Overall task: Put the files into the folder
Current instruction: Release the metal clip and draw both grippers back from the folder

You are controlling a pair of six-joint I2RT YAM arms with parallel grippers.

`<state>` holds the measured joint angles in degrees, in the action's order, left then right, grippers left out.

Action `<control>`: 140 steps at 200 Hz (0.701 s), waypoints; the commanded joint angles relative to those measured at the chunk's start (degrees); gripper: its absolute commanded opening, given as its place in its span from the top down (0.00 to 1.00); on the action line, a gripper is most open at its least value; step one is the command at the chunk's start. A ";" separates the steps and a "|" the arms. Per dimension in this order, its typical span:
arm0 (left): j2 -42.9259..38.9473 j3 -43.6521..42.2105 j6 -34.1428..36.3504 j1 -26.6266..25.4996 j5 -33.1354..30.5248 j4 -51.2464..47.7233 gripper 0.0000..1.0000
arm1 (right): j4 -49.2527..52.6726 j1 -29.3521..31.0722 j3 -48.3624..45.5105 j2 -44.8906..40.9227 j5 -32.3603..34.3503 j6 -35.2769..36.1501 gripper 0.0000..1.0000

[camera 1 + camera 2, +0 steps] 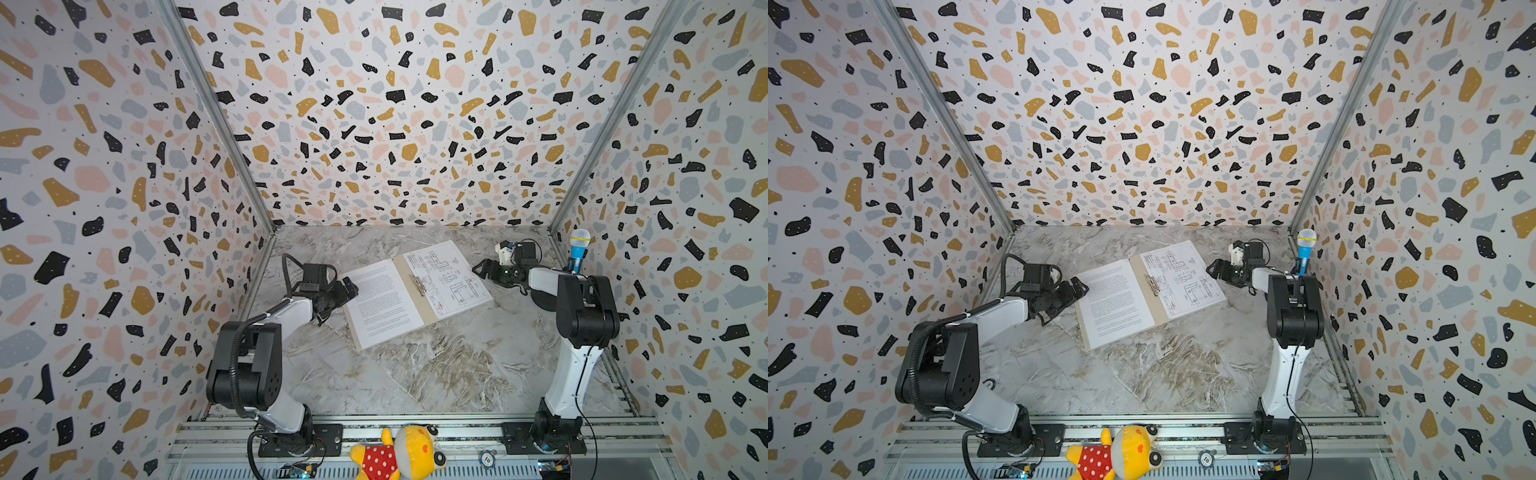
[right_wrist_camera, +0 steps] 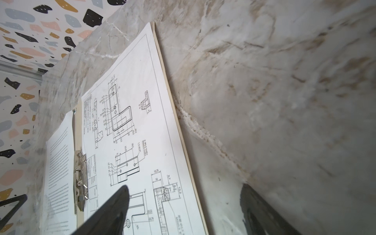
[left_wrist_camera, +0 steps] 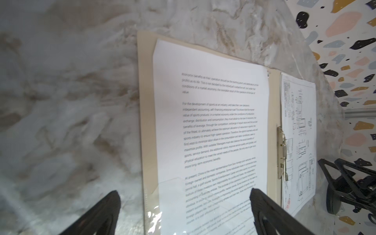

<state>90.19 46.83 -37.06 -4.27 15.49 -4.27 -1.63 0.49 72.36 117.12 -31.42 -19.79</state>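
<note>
Under the files (image 1: 382, 305), mostly covered folder (image 1: 403, 268)

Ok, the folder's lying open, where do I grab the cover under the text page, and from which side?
Take the folder by its bare beige outer margin, beside the text sheet, coming in low from the left with the open left pincer. It lies flat and hinges at the clip spine, so that free edge probably lifts easiest.

Matt cardstock folder (image 3: 146, 122) (shiny metal clip (image 3: 281, 154))
</note>
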 commanded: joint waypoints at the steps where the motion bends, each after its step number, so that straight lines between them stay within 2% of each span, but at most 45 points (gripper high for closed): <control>1: -1.45 -1.92 0.23 0.23 -1.03 0.83 0.00 | 0.98 0.39 -1.97 -0.25 -2.24 0.91 0.15; 33: -1.67 -5.38 -0.46 0.23 1.78 2.39 0.00 | 1.33 0.56 -4.37 -1.49 -3.59 0.75 0.18; 53: -0.18 -7.14 -1.82 0.23 6.10 5.24 0.00 | 1.31 0.59 -5.48 -2.10 -4.59 0.11 0.19; 108: 2.85 -7.19 -0.14 0.25 13.86 6.03 0.00 | 1.63 1.64 -8.08 -3.80 -6.32 -0.73 0.22; 140: 2.90 -8.00 0.38 0.23 15.45 5.94 0.00 | 1.53 1.97 -10.13 -5.45 -6.47 -1.34 0.23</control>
<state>91.68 40.75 -37.58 -3.90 27.46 4.21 -4.80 1.50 64.77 113.58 -37.06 -19.64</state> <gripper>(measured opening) 0.997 0.777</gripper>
